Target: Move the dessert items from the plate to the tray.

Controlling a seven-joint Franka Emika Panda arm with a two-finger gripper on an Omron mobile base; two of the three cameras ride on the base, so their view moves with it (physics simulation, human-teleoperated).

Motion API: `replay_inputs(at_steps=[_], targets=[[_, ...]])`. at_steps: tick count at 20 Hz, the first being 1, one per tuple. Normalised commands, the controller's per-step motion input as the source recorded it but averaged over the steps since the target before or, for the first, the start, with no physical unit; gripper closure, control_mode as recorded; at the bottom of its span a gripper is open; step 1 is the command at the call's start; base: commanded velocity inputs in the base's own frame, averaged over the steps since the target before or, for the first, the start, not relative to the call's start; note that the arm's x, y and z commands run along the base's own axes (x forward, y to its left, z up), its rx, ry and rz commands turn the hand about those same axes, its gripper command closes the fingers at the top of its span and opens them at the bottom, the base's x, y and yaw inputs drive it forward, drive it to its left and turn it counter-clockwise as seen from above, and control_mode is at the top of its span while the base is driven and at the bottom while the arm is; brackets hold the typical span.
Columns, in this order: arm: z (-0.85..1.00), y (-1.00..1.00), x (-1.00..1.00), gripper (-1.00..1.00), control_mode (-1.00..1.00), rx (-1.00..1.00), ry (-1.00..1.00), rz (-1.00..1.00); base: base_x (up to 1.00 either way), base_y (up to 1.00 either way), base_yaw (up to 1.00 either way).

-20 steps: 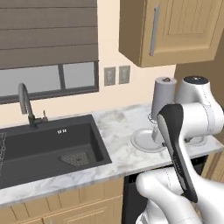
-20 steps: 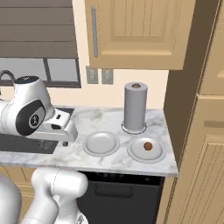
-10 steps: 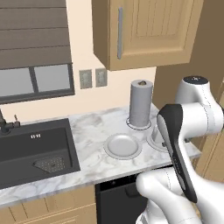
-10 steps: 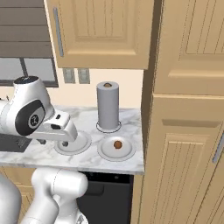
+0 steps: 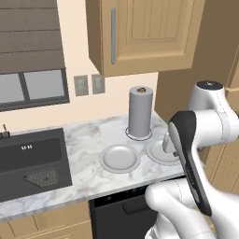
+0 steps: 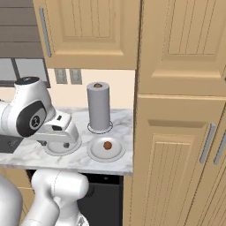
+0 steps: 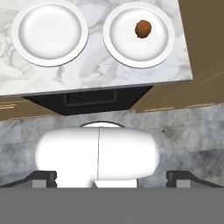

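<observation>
A brown ball (image 7: 143, 29), one of the dessert items, lies on the right-hand white plate (image 7: 127, 43) near the counter's right end. The right base view has the same ball (image 6: 106, 145) and plate (image 6: 95, 152) in front of the paper towel roll. My gripper (image 7: 111, 177) is open, its two fingertips (image 7: 43, 177) far apart with nothing between them. It hangs high over the counter's front edge, pointing down, well short of the plate. My arm covers part of that plate (image 5: 156, 154) in the left base view. The tray is out of view.
An empty white plate (image 7: 49, 31) sits left of the one with the ball. A grey paper towel roll (image 5: 140, 112) stands behind them, a dark sink (image 5: 32, 161) lies at the left, and a tall wooden cabinet (image 6: 181, 154) closes the counter's right end. Wall cabinets hang above.
The base has driven to the right: the sink slid toward the left edge and the tall cabinet came into view. The arm keeps its pose and the gripper stays open.
</observation>
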Motion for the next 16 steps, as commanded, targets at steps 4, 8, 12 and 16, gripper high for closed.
replay_inputs(at_steps=[4, 8, 12, 16], targets=[[0.00, 0.00, 0.00, -1.00, 1.00, 0.00, 0.00, 0.00, 0.09, 0.00, 0.00], [0.00, 0.00, 0.00, -1.00, 1.00, 0.00, 0.00, 0.00, 0.07, 0.00, 0.00], [0.00, 0.00, 0.03, -1.00, -1.00, 0.00, 0.00, 0.00, 0.12, 0.00, 0.00], [-0.01, 0.00, 0.54, -1.00, -1.00, 0.00, -0.03, -0.02, 0.00, 0.00, 0.00]])
